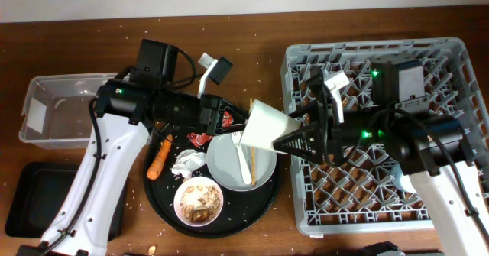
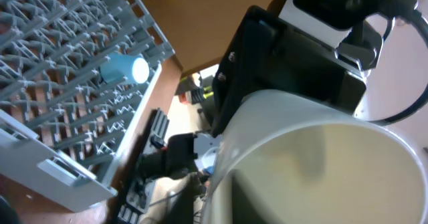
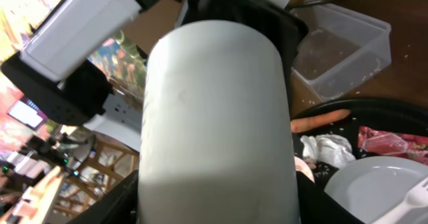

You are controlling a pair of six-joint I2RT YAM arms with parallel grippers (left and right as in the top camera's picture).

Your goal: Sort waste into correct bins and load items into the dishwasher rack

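Note:
A white cup [image 1: 267, 126] hangs in the air between my two grippers, over the pale plate [image 1: 225, 168]. My left gripper [image 1: 233, 121] grips its rim; its view looks into the cup's mouth [image 2: 321, 164]. My right gripper [image 1: 294, 140] has a finger against each side of the cup [image 3: 217, 117]. The grey rack [image 1: 367, 218] lies to the right, with a small blue cup [image 2: 124, 69] in it. A white fork [image 1: 242, 143] and a wooden chopstick [image 1: 252, 160] lie on the plate. A carrot [image 1: 158, 158], a tissue [image 1: 187, 162] and a red wrapper [image 1: 202, 138] lie nearby.
A white bowl with brownish scraps [image 1: 199, 200] sits on the large round black tray [image 1: 244, 210]. The clear tub [image 1: 57, 107] stands at the far left, with the shallow black tray [image 1: 23, 199] below it. Rice grains lie scattered on the wooden table.

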